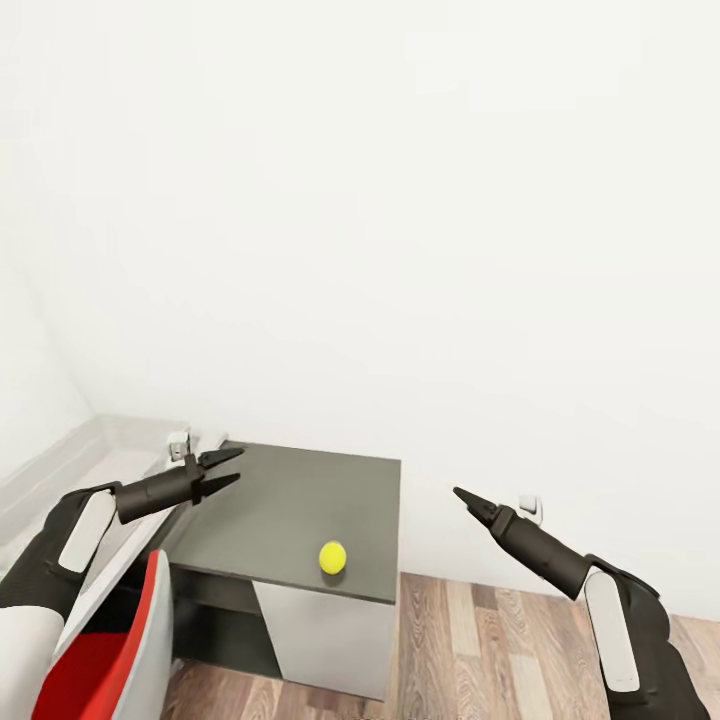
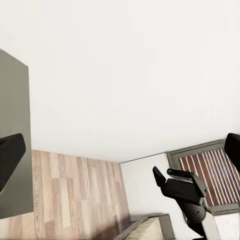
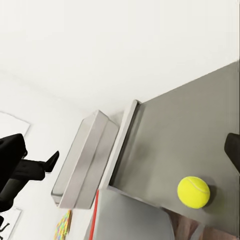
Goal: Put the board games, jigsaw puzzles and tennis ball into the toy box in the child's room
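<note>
The tennis ball [image 1: 333,557] is small and yellow-green, and lies near the front edge of the dark grey cabinet [image 1: 290,500] that adjoins the table. My left gripper [image 1: 226,470] hovers open over the cabinet's far left corner, above and left of the ball. To the right of the cabinet, over the floor, my right gripper [image 1: 466,496] points toward it; its fingers [image 3: 11,150] stand wide apart, so it is open. The right wrist view has the ball [image 3: 193,192], the pale grey toy box [image 3: 82,160] beside the cabinet, and a sliver of a jigsaw puzzle [image 3: 64,226]. The board games are out of view.
A red and white chair [image 1: 110,650] stands at the lower left, under my left arm. White walls close the scene behind and to the left. Wood-plank floor [image 1: 480,640] lies to the right of the cabinet.
</note>
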Tool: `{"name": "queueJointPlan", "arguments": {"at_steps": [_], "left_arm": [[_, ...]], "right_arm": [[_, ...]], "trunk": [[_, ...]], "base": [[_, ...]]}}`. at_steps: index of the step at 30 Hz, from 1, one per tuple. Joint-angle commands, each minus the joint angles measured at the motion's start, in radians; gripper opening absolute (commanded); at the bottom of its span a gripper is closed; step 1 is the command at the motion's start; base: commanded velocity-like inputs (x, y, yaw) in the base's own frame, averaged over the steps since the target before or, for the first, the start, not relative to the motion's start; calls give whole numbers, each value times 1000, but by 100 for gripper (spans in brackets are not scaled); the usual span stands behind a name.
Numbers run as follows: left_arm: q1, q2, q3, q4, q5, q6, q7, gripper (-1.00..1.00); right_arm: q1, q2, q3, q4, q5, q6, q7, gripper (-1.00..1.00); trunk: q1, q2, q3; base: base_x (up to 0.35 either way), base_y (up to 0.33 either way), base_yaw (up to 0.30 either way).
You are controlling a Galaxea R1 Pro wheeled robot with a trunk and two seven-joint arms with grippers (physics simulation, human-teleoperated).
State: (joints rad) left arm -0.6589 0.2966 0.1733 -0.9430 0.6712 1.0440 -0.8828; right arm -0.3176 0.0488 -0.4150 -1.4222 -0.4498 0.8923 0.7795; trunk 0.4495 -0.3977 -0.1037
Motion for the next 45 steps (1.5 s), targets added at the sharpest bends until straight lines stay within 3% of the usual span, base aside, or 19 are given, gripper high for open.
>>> {"name": "queueJointPlan", "arguments": {"at_steps": [1, 45], "left_arm": [[-1, 0, 1, 0, -4, 3, -5, 100], [-1, 1, 2, 0, -6, 3, -5, 100]], "right_arm": [[-1, 1, -2, 0, 2, 5, 4, 100], [-1, -2, -4, 21, 2, 1, 3, 100]], "trunk": [[0, -2, -2], [0, -2, -2]], "base": [[-84, 0, -279], [-91, 0, -279]]}}
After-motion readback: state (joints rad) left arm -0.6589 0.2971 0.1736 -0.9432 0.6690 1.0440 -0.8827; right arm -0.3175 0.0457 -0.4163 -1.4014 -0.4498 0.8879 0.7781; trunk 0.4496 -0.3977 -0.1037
